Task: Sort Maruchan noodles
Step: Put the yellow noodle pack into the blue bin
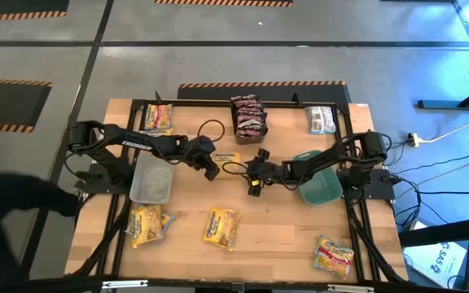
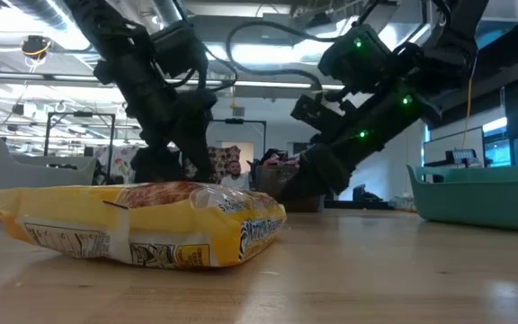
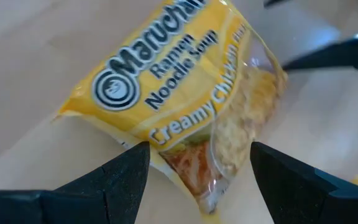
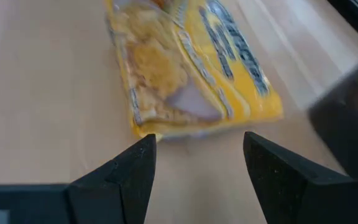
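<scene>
Wooden table (image 1: pixel 275 232), centre frame: one yellow Maruchan Creamy Chicken packet (image 1: pixel 225 159) lies flat between both claws. Left claw (image 1: pixel 212 171) spread wide, empty, at its left edge. Right claw (image 1: pixel 253 185) parted, empty, just right. Other yellow packets (image 1: pixel 221 228) along the lower frame.

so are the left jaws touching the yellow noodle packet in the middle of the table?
Cannot tell. The left wrist view shows the left gripper open, straddling the corner of the yellow packet, but contact isn't plain. The high view is too coarse.
</scene>
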Controlling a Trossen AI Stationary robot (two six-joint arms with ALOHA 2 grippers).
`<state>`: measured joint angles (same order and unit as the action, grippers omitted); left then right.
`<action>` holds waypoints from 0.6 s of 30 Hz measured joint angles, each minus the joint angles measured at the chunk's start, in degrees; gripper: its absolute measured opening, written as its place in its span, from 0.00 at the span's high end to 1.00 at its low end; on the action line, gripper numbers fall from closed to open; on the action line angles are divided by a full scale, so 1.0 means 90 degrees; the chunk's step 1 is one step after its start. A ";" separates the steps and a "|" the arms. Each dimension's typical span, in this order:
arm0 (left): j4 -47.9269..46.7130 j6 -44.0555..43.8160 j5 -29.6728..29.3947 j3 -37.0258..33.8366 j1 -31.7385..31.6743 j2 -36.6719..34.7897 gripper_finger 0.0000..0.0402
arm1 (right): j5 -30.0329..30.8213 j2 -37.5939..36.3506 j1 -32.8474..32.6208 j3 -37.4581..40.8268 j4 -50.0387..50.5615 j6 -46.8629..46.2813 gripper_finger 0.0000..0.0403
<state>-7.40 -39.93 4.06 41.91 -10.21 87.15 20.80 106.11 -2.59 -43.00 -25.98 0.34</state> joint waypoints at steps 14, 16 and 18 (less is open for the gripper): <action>0.0884 -0.0079 -0.0120 0.0103 0.0843 -0.0251 0.32 | -0.1078 -0.1114 -0.0007 -0.0035 0.0524 -0.0500 0.44; 0.0880 0.0150 -0.0386 0.0146 0.0714 -0.0431 0.32 | -0.1388 -0.0833 -0.0007 -0.0042 -0.0062 -0.0511 0.44; 0.0926 0.0472 -0.0696 0.0214 0.0474 -0.0466 0.32 | -0.1542 -0.0520 -0.0007 -0.0030 -0.0577 -0.0508 0.44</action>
<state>0.93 -35.68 -2.21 43.84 -5.94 82.96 6.93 101.43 -2.66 -43.27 -31.17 -4.24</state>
